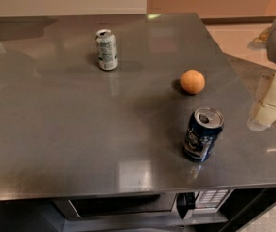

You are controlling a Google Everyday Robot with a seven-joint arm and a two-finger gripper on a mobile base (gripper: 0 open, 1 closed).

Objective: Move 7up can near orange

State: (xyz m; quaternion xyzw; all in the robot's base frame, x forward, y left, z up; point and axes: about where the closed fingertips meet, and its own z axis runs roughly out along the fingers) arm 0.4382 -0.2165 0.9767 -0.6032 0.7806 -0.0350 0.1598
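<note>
The 7up can (106,49) stands upright at the back of the grey table (55,129), left of the middle; it is silvery-white with green markings. The orange (192,81) lies on the table to the right of the can and a little nearer, well apart from it. My gripper (269,99) shows at the right edge of the view as cream-coloured parts under a grey arm piece, just past the table's right edge. It is far from the can and holds nothing that I can see.
A dark blue can (203,134) stands upright near the front right of the table, just in front of the orange. A microwave (142,204) sits under the table's front edge. The floor (234,37) shows past the table's right side.
</note>
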